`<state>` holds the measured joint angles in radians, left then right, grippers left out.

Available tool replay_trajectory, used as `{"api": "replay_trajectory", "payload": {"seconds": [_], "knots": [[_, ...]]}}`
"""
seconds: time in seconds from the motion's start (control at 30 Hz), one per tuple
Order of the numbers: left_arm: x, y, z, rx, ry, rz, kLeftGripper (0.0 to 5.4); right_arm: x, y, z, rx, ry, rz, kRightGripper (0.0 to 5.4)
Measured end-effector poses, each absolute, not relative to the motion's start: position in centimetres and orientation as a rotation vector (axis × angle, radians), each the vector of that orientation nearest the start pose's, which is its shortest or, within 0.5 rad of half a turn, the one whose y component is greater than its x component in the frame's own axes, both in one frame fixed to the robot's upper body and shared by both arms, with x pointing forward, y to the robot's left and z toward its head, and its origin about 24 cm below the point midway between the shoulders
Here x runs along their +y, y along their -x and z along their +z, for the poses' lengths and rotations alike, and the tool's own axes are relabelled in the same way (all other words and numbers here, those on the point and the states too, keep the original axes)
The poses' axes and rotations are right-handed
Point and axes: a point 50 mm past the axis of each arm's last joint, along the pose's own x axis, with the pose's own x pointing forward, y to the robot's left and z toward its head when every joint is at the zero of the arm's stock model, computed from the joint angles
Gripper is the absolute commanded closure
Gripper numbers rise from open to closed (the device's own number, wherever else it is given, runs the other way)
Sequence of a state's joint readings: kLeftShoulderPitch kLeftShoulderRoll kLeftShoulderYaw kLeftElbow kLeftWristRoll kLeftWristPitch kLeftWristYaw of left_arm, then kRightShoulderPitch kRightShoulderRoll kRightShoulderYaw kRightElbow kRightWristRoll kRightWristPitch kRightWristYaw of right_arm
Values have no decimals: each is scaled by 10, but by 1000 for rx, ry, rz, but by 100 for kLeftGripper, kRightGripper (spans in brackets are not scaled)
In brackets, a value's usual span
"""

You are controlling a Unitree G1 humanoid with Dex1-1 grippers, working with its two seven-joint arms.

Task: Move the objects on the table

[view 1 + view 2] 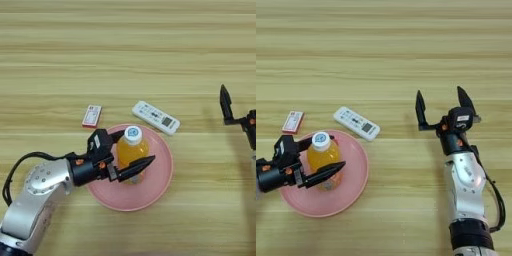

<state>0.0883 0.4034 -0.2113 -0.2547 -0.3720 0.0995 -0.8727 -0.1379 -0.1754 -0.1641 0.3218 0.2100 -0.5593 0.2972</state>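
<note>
— Bottle (132,152) first: where is it?
— Standing on the pink plate (160,185), between the fingers of the left hand (134,154), which sit on either side of it; whether they press it, I cannot tell.
— And around that hand?
— Just beyond it lie the packet (92,116) and the remote control (155,117) on the tabletop (125,50).
— The right hand (442,107)?
— Well apart, fingers spread, holding nothing.

Both head eyes look down, sharing the table (150,50).
</note>
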Motion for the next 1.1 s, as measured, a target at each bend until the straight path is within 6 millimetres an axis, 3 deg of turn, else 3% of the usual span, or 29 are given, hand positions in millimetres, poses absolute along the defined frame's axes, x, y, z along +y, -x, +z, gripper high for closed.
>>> {"api": "replay_trajectory", "payload": {"seconds": [0.43,0.77,0.97,1.1], "knots": [[127,-201,66,19,-29,-1169,191,-210,-266,66,-402,43,103,0],[131,-199,60,57,-44,-1169,57,-210,-266,65,-400,46,106,0],[131,-198,59,62,-43,-1180,3,-208,-266,65,-396,53,111,0],[132,-198,60,60,-44,-1177,1,-207,-266,64,-394,55,116,0]]}}
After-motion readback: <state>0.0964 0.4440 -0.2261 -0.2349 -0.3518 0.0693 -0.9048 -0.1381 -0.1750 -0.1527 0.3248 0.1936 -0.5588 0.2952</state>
